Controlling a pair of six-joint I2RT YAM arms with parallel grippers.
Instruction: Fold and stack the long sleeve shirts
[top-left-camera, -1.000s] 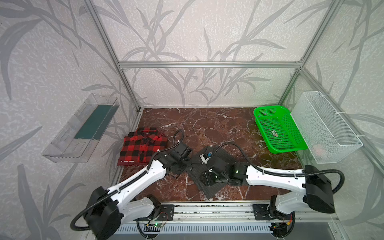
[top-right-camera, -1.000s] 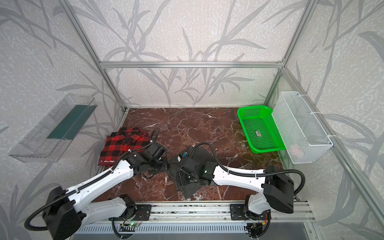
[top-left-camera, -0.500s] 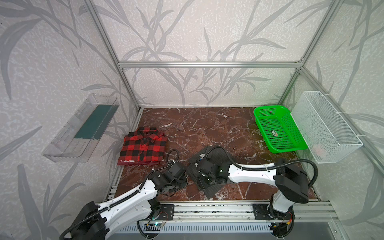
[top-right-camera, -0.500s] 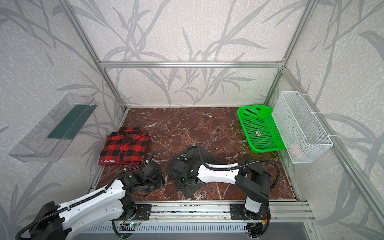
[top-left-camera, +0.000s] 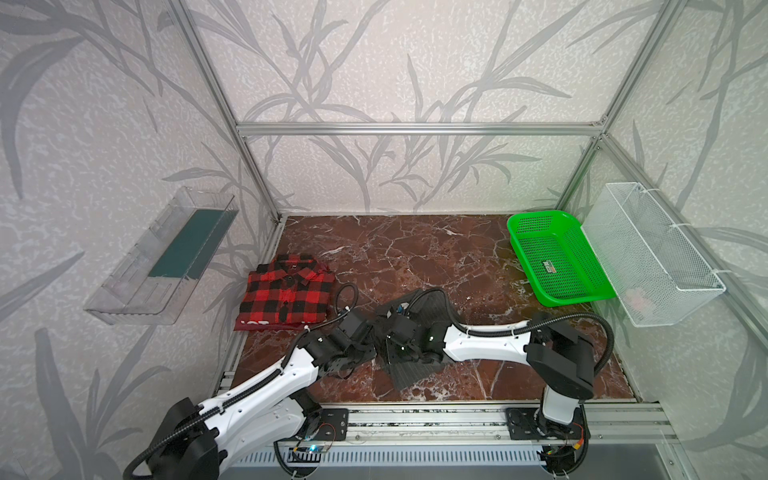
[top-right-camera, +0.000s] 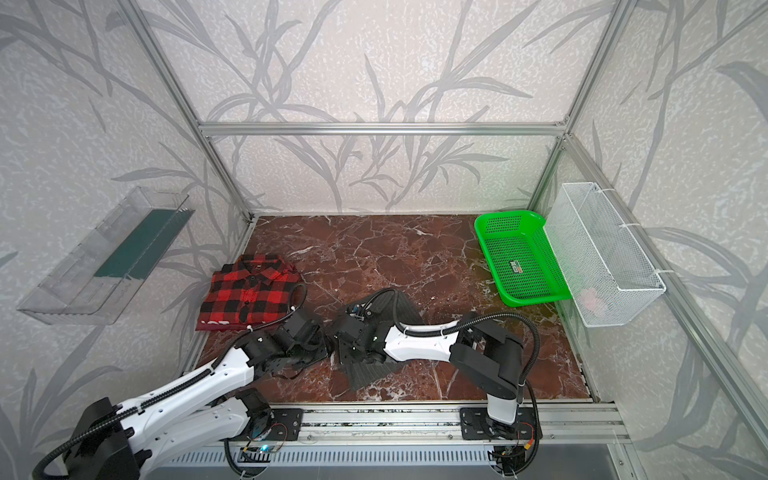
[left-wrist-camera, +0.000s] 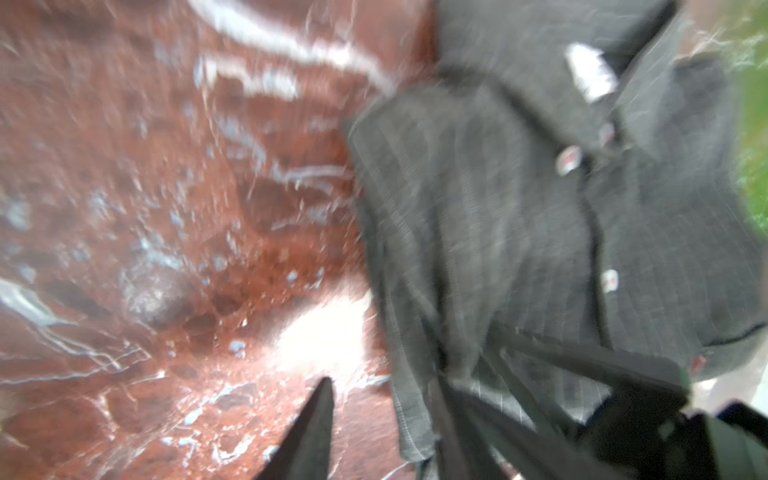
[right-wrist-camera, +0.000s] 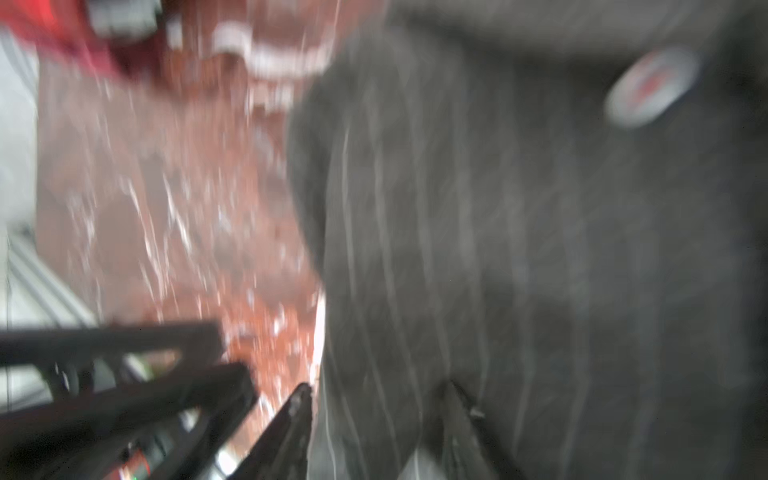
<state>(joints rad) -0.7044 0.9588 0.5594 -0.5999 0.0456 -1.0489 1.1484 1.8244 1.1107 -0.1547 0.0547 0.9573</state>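
Faintly, illegible white print (top-left-camera: 259, 322) on plaid shirt (top-left-camera: 286, 291), sticker (top-left-camera: 549, 266) in basket (top-left-camera: 540, 216)

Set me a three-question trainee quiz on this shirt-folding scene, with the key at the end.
1. True or false: the plaid shirt lies folded on the left of the table, apart from the charcoal pinstriped shirt.
2. Which stands on the table: the green basket or the white wire basket?
3. The left gripper and the right gripper are both at: A) the plaid shirt, B) the charcoal pinstriped shirt, C) the green basket.
Key: 1 true. 2 the green basket; the wire one hangs at the right wall. 3 B.
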